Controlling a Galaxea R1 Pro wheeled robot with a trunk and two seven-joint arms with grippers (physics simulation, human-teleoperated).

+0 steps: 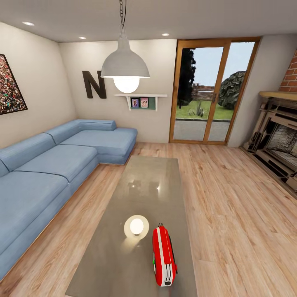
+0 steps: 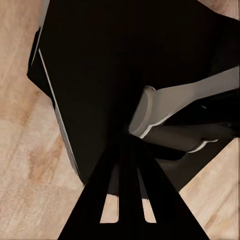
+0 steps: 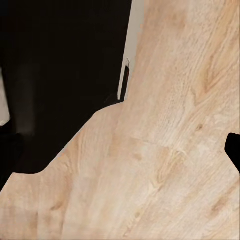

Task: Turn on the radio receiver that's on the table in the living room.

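Observation:
The red radio receiver (image 1: 163,256) lies on the near right part of the long glossy grey-beige table (image 1: 140,194), its white striped panel facing up and toward me. The table runs away from me down the living room, between the blue corner sofa (image 1: 53,165) and the fireplace (image 1: 276,136). In the left wrist view my left gripper (image 2: 126,167) is a dark wedge with its fingers drawn together, empty, over wood floor and the robot's dark body. The right wrist view looks down at wood floor with a dark tip (image 3: 233,150) at the edge.
A white pendant lamp (image 1: 125,66) hangs over the table and is mirrored in its top (image 1: 136,226). A dark letter N (image 1: 94,84) and a small shelf (image 1: 141,100) hang on the far wall. Wood-framed glass doors (image 1: 212,93) stand at the back right. Wood floor lies right of the table.

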